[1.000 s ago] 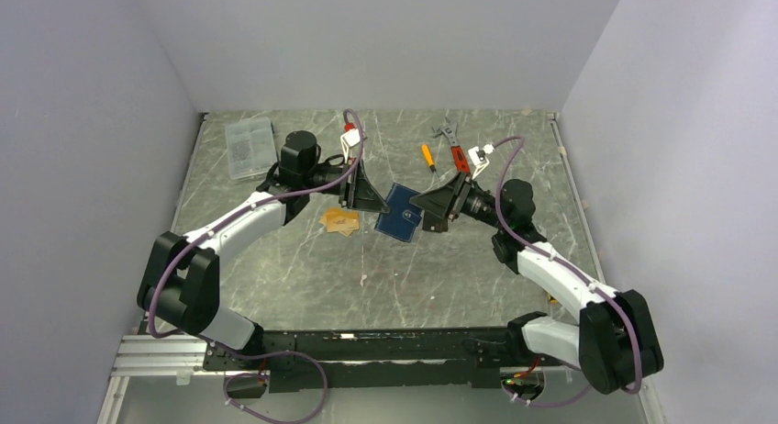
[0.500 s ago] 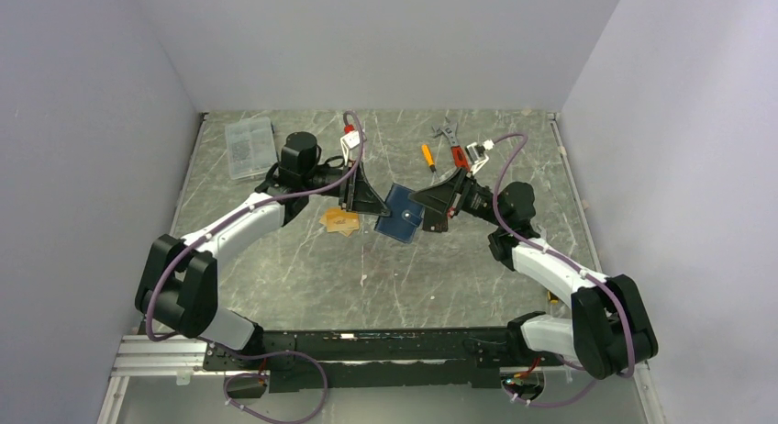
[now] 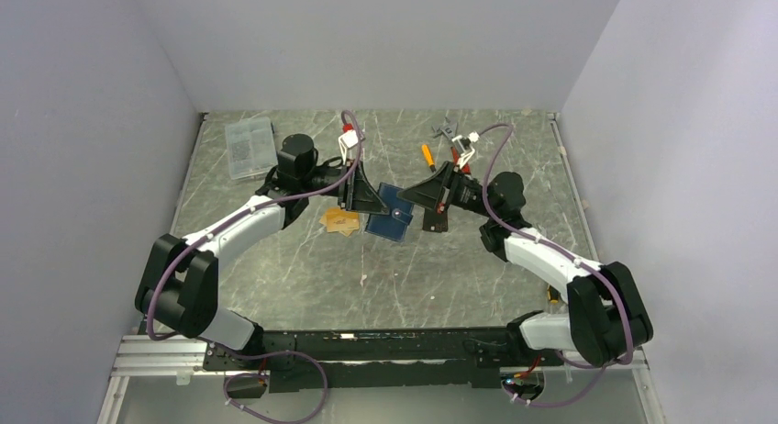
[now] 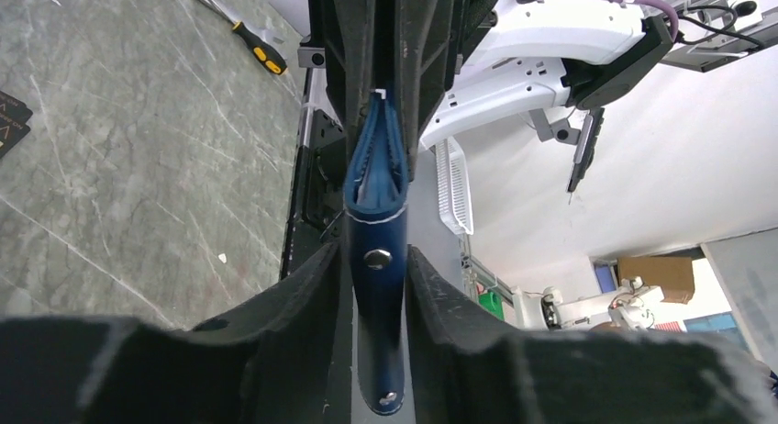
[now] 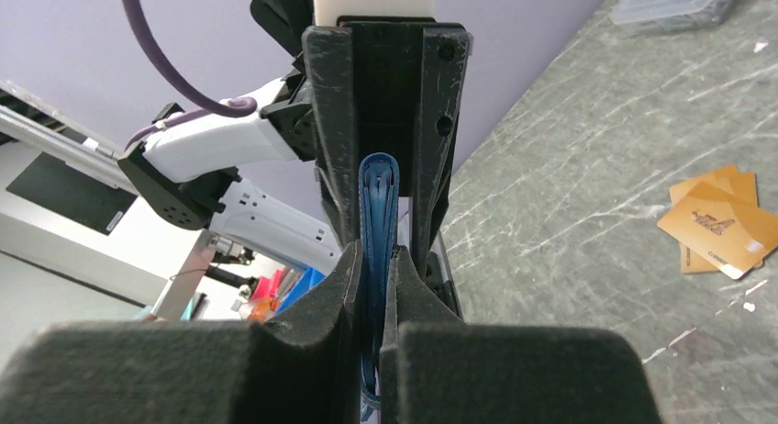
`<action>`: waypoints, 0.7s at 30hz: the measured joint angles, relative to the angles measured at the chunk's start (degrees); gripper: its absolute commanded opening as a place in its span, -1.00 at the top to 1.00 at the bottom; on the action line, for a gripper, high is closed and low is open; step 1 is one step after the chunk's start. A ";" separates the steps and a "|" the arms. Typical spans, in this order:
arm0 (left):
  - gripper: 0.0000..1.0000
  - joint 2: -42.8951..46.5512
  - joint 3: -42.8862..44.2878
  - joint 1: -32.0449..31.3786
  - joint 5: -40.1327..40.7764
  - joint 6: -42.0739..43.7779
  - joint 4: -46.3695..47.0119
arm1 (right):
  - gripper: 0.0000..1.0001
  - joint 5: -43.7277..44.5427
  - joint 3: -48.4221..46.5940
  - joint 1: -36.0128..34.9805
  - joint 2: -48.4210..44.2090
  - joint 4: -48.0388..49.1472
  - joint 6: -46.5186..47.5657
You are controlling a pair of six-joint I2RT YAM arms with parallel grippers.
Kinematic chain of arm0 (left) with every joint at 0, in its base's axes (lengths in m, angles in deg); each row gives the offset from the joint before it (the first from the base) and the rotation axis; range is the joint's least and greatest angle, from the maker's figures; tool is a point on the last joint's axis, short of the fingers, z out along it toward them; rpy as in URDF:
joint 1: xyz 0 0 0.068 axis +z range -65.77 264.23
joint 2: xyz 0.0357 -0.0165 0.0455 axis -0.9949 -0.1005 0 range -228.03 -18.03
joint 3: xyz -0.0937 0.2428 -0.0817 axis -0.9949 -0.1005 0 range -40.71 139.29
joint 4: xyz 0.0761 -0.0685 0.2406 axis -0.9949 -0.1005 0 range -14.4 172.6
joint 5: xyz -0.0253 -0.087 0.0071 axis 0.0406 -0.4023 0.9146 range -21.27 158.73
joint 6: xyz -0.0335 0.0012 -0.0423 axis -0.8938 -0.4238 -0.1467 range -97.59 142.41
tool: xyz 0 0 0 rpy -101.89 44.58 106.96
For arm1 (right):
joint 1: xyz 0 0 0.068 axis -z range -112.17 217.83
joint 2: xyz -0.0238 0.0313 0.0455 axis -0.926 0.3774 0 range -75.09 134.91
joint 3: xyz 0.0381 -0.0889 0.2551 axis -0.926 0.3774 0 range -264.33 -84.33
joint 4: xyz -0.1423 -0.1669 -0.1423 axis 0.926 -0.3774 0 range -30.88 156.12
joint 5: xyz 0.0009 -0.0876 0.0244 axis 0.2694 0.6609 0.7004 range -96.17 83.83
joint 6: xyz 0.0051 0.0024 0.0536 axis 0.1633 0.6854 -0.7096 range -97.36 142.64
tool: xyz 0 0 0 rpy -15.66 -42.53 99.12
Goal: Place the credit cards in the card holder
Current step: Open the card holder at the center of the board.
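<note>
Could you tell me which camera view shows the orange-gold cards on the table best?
The right wrist view: the orange-gold cards lie overlapping, close enough to show their print. The top external view shows the cards only as a small orange patch; the left wrist view misses them.

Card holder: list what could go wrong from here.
1. Only the right gripper clamps the card holder, by one edge. The left gripper flanks it loosely, so it may twist or drop.
2. The orange-gold cards lie on the table with both arms occupied, so loading may stall.
</note>
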 measured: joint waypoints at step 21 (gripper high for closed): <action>1.00 1.99 0.13 9.40 8.94 6.34 -17.05 | -0.32 24.41 -25.57 -5.25 -6.71 -52.81 38.91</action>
